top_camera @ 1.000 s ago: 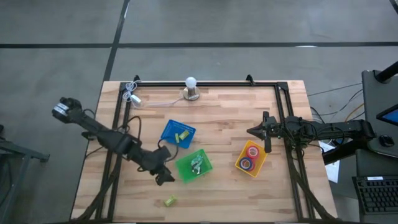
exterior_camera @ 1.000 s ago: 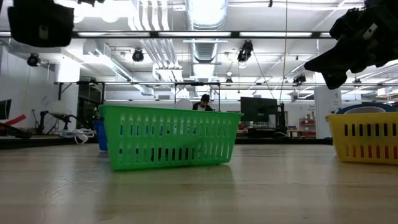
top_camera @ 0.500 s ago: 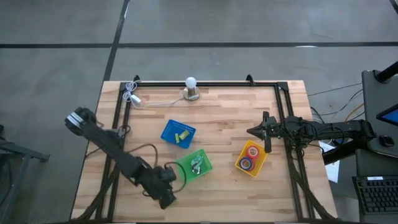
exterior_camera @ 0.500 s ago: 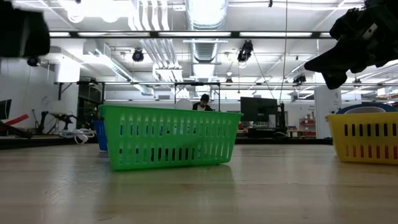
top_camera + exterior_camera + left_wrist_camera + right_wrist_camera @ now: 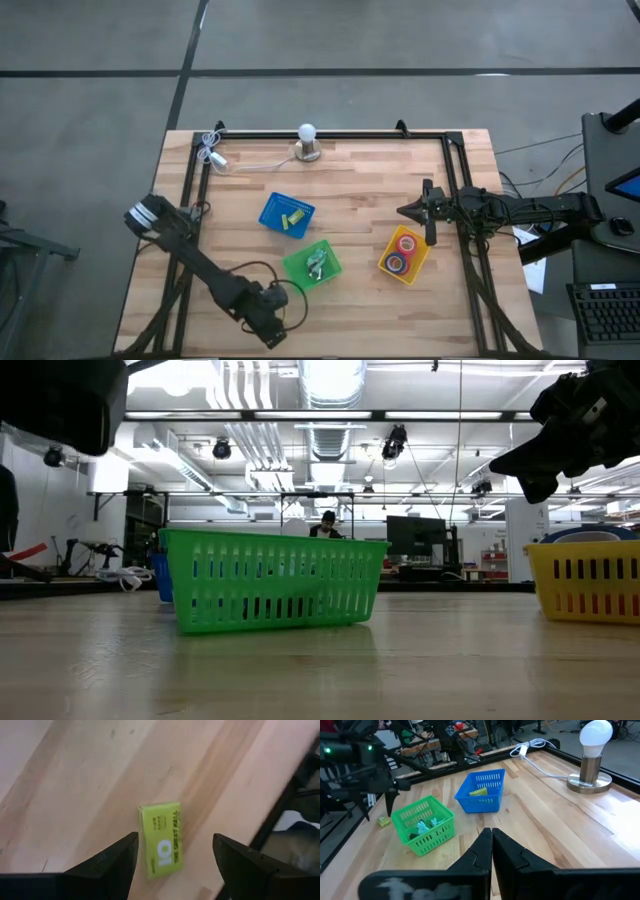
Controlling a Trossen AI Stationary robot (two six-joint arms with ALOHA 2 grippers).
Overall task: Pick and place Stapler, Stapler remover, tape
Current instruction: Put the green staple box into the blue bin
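Observation:
A small lime-green box (image 5: 160,840) lies flat on the wood near the table's near edge; it also shows as a box (image 5: 383,821) in the right wrist view. My left gripper (image 5: 175,839) hangs open above it, a finger on either side, apart from it. In the high view this gripper (image 5: 270,326) hides the box. Tape rolls, red (image 5: 407,243) and blue (image 5: 398,264), lie in the yellow bin (image 5: 388,256). My right gripper (image 5: 420,212) waits shut above the table's right part, beyond the yellow bin.
The green bin (image 5: 312,265) holds pale green things, just beyond my left gripper. The blue bin (image 5: 275,213) holds a yellow-green piece. A lamp with a bulb (image 5: 308,143) and its white cable (image 5: 213,150) sit by the far edge. Black rails frame the table.
My left gripper has moved from beside the green bin's left side toward the table's near edge, coming over the small lime-green box, and its arm has swung round with it. The box has stayed where it was.

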